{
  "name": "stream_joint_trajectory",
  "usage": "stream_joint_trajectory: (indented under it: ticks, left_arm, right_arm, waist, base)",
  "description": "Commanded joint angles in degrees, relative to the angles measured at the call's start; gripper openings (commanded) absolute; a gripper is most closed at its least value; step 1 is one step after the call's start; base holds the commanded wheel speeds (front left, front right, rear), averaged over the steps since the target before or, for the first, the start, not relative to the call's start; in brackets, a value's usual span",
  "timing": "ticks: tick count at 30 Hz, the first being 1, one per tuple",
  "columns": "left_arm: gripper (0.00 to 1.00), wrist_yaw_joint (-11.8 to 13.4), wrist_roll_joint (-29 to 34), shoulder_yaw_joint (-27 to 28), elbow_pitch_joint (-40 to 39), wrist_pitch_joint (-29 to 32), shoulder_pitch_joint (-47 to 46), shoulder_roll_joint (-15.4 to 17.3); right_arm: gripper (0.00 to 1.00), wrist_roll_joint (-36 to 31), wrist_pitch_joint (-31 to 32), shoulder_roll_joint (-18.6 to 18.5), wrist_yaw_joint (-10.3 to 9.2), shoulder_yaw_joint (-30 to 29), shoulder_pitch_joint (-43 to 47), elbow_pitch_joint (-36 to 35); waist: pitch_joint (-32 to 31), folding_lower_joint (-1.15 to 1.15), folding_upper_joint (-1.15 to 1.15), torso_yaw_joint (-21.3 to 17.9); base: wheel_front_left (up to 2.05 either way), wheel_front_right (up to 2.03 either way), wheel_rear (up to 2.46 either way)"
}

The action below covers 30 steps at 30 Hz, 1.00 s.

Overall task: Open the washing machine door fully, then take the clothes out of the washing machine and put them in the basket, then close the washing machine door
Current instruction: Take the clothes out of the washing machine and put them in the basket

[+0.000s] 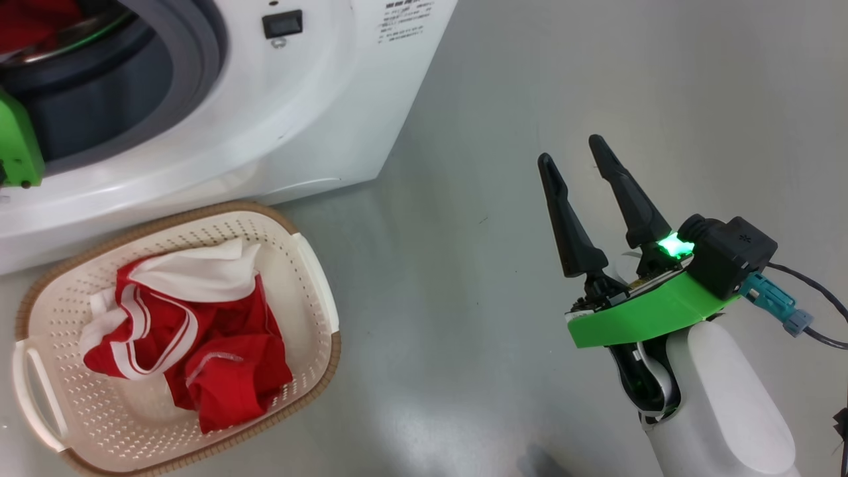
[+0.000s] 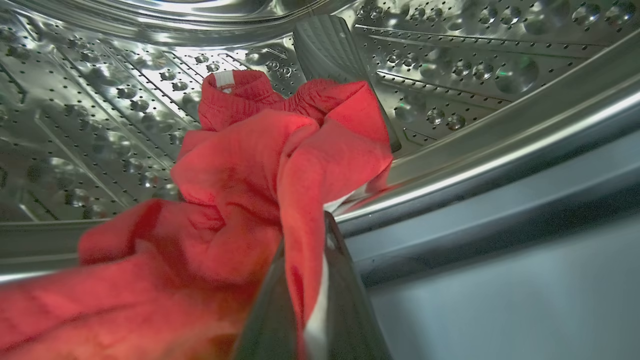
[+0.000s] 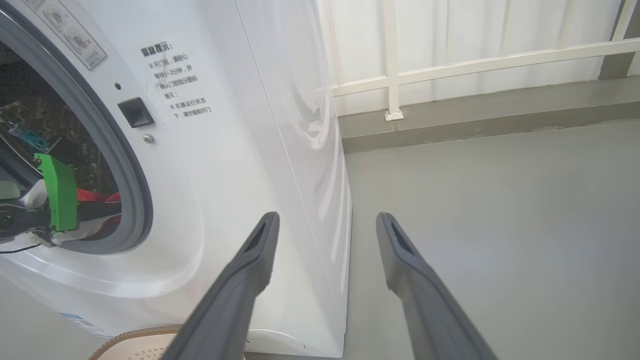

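Observation:
The white washing machine (image 1: 298, 119) stands open, and its door is out of view. Inside the steel drum (image 2: 450, 60), my left gripper (image 2: 320, 225) is shut on red clothes (image 2: 250, 170), with a fold of fabric pinched between its fingers. Its green wrist mount (image 1: 16, 146) sits at the drum mouth. More red and white clothes (image 1: 218, 358) lie in the cream basket (image 1: 66, 411) on the floor in front of the machine. To the machine's right, my right gripper (image 1: 571, 150) hangs open above the floor with nothing between its fingers.
A grey rubber seal (image 1: 192, 79) rings the drum mouth. Grey floor (image 1: 464, 331) stretches to the right of the machine and basket. A white railing (image 3: 450, 65) and a low kerb run along the wall behind the machine.

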Motion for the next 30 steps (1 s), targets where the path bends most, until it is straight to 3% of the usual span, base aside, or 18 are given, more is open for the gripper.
stream_joint_trajectory:
  ticks: [1, 20, 30]
  left_arm:
    - [0.00, 0.81, 0.69, 0.25, -0.46, -1.21, -1.06, 2.49]
    - [0.00, -0.53, -0.27, -2.47, -1.43, -13.83, 4.82, -1.46]
    - [0.00, -0.91, -2.30, -4.12, -9.72, -18.91, 12.13, -3.88]
  right_arm:
    - [1.00, 0.46, -0.26, 0.60, 0.09, 1.06, 0.48, -1.05]
    - [1.00, -0.01, -0.26, 0.60, 0.09, 0.60, 2.44, 1.23]
    - [1.00, -1.36, -0.26, 0.60, 0.09, 0.76, 3.95, 3.66]
  waist:
    - [-0.55, 0.00, 0.00, 0.14]
    - [-9.00, 0.00, 0.00, 4.00]
    - [-15.35, 0.00, 0.00, 9.05]
  base:
    - [0.00, 0.00, 0.00]
    - [0.00, 0.00, 0.00]
    - [0.00, 0.00, 0.00]
